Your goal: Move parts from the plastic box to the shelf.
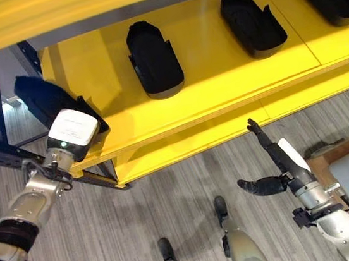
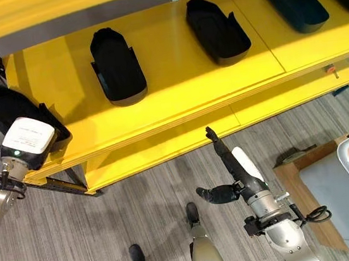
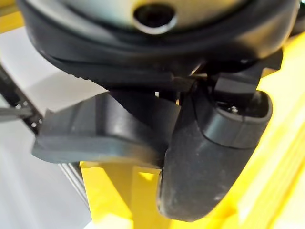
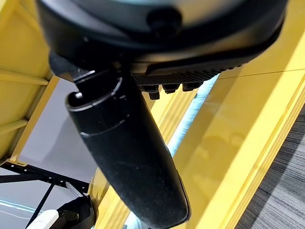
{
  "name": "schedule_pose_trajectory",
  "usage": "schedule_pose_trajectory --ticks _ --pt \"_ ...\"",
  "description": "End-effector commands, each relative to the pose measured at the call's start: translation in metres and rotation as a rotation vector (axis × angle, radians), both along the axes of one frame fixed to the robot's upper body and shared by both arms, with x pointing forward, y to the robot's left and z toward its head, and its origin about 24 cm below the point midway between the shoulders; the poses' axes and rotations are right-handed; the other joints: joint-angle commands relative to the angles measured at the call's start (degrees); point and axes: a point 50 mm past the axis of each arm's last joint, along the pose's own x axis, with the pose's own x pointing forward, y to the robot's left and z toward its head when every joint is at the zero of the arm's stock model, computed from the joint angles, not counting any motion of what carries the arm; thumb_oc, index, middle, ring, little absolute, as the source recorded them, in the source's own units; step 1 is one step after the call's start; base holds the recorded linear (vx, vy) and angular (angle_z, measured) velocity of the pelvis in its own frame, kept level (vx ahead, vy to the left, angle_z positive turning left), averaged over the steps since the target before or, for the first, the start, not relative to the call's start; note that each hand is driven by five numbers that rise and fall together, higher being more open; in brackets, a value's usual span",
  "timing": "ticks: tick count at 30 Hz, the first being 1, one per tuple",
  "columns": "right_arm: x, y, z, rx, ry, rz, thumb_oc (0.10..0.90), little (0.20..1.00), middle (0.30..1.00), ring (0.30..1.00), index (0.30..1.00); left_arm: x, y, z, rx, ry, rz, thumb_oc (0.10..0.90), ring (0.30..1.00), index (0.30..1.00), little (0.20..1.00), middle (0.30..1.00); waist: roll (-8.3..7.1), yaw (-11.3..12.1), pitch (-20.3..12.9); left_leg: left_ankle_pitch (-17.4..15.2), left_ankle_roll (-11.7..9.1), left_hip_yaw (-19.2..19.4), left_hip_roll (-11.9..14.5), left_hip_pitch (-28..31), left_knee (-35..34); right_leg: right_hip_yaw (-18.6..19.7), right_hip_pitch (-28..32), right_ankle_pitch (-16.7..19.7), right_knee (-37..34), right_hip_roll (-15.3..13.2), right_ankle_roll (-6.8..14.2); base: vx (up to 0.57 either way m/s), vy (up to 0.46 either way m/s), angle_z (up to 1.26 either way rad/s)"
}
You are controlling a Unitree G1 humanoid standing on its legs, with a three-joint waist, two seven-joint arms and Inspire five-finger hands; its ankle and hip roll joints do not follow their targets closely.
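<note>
Four black scoop-shaped parts (image 1: 154, 59) lie spaced along the yellow shelf (image 1: 219, 80); a fifth (image 1: 46, 98) overhangs its left end.

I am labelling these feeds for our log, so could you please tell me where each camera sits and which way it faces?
Left eye view: on the head, looking down at the yellow shelf with black parts; left hand holds a black part at its end.
Right eye view: head too, the same scene; right hand open over the floor.
Left wrist view: along the left hand's thumb, curled on the part.
Right wrist view: along the right hand, facing the shelf's underside.
All four share the shelf.
</note>
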Motion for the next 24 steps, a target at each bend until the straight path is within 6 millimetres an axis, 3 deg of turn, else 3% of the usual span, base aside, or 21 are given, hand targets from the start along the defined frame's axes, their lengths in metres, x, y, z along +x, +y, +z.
schedule_pose_trajectory --ticks 1,7,16,23,24 --pt "-0.001 0.011 0.058 0.043 -0.305 0.12 0.9 1.0 1.0 1.0 1.0 0.0 0.006 0.029 0.14 -0.035 -0.032 0.4 0.3 0.3 0.3 0.3 0.35 -1.06 -1.75 -1.32 1.62 -0.26 1.36 -1.1 3.99 -1.23 4.35 -8.42 6.55 -5.22 6.17 0.02 0.02 -0.03" --pt "-0.001 0.01 0.058 0.045 -0.31 0.124 0.9 1.0 1.0 1.0 1.0 -0.004 0.007 0.017 0.212 0.049 -0.054 0.4 0.3 0.3 0.3 0.3 0.76 -1.04 -1.93 -1.59 1.67 -0.48 1.18 -1.29 4.35 -1.31 4.32 -8.49 6.57 -5.5 6.22 0.0 0.006 0.0" --pt "-0.002 0.009 0.059 0.043 -0.307 0.13 0.9 1.0 1.0 1.0 1.0 -0.008 0.015 0.015 0.249 0.089 -0.031 0.4 0.3 0.3 0.3 0.3 0.94 -0.96 -1.94 -1.85 1.6 -0.7 1.15 -1.65 4.81 -1.44 4.25 -8.65 6.8 -5.61 6.14 0.0 0.0 0.0" --pt "-0.002 0.008 0.059 0.036 -0.308 0.122 0.9 1.0 1.0 1.0 1.0 -0.008 0.017 0.013 0.195 0.068 -0.003 0.4 0.3 0.3 0.3 0.3 0.96 -0.93 -1.89 -1.95 1.66 -0.88 1.01 -1.91 5.06 -1.41 4.11 -8.74 7.0 -5.78 6.08 0.0 0.0 0.0" --pt "-0.002 0.008 0.059 0.036 -0.308 0.122 0.9 1.0 1.0 1.0 1.0 -0.008 0.017 0.013 0.195 0.068 -0.003 0.443 0.36 0.36 0.36 0.36 0.98 -0.94 -1.84 -2.01 1.65 -0.88 1.02 -1.85 5.11 -1.42 4.17 -8.79 7.03 -5.77 6.09 0.0 0.0 0.0"
